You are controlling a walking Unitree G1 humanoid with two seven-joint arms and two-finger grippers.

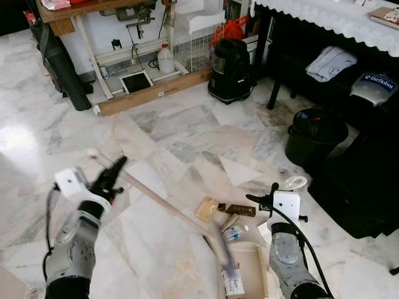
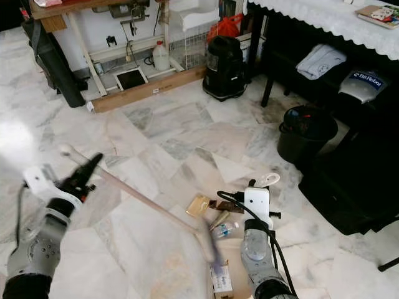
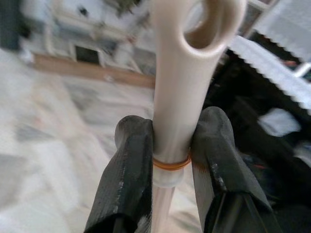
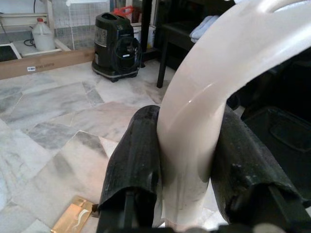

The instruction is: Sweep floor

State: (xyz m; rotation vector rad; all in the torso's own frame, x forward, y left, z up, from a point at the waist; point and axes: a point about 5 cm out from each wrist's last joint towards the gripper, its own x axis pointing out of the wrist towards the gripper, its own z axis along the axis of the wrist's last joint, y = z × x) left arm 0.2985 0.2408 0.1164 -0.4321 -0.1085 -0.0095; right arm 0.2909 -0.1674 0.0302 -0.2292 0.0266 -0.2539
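Marble floor [image 1: 187, 134] in grey and white runs under the whole scene, and the cream dustpan [image 1: 252, 268] lying on it serves as the landmark. The left gripper [image 1: 112, 174] is well to the left of the dustpan, its two black fingers [image 3: 131, 179] clenched on the pale broom handle [image 1: 156, 198] just below the hanging loop at its end, where an orange rubber band circles the shaft. From there the handle slants down across the floor to the blurred broom head [image 1: 221, 246], which sits at the dustpan's left edge. The right gripper [image 1: 269, 198] is at the dustpan's far right corner, its fingers [image 4: 138, 165] grasping the dustpan's curved upright white handle [image 1: 294, 183].

Litter lies just beyond the dustpan's far lip: a tan card [image 1: 207, 209], a dark brown wrapper [image 1: 237, 210], a small clear bottle [image 1: 234, 233]. A small printed carton [image 1: 232, 283] rests at the dustpan's near left side. Well beyond the dustpan stands a black vacuum cleaner [image 1: 229, 70], with a white plastic jug [image 1: 165, 61] and a long wooden plank [image 1: 156, 92] further to its left. A black bucket [image 1: 315, 137] stands beyond and to the right of the dustpan, beside a dark table with a white lace cloth [image 1: 324, 15].
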